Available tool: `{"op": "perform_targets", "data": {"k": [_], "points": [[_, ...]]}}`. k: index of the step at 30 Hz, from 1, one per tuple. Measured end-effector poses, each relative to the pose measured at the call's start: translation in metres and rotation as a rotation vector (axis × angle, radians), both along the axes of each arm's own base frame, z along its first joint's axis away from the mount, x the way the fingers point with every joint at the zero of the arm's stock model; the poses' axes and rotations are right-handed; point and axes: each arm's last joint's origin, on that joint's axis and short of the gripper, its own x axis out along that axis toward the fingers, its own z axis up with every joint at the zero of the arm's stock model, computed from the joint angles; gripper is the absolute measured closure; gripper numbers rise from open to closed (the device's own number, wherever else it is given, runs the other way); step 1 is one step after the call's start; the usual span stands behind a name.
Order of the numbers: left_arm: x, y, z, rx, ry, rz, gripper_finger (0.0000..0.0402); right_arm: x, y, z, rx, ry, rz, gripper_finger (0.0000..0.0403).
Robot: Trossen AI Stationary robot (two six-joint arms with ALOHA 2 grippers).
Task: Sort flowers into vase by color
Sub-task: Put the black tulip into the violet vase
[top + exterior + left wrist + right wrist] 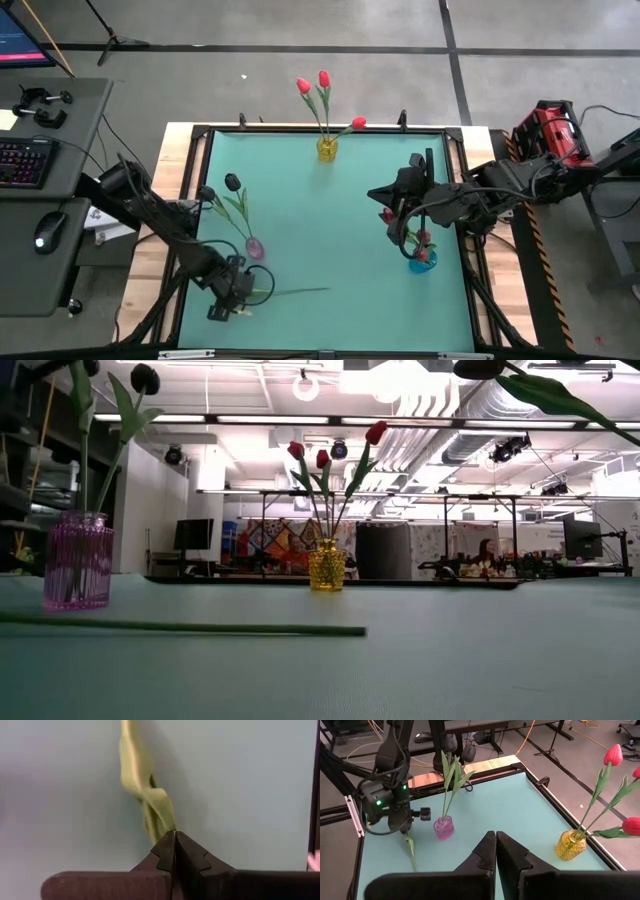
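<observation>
Green stem (pixel 298 291) lies flat on the teal table (pixel 340 215), its long axis running straight out ahead of the left gripper (pixel 232 296), whose jaws pinch its leafy end. The right gripper (pixel 392 222), jaws pressed together, hangs well apart near the blue vase (pixel 422 262).

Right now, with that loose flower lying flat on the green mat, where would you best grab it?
Probably the thin stem, from straight above, jaws straddling it: it lies flat on the mat, so nothing fits beneath. The left gripper seems shut on its leafy end.
</observation>
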Motion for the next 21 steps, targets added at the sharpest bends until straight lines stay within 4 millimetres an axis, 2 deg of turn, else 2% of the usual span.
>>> {"op": "perform_targets", "data": {"k": [8,15,21], "points": [[0.032,0.006,-0.011,-0.034,-0.118,0.113,0.0401,0.000,0.000,0.000,-0.001,0.000,0.001,0.0403],[0.054,0.028,-0.009,0.000,-0.211,0.215,0.0401,0.000,0.000,0.000,-0.002,0.001,0.001,0.0403],[0.063,0.042,-0.003,-0.046,-0.195,0.285,0.0401,0.000,0.000,0.000,0.000,0.000,0.001,0.0403]]}}
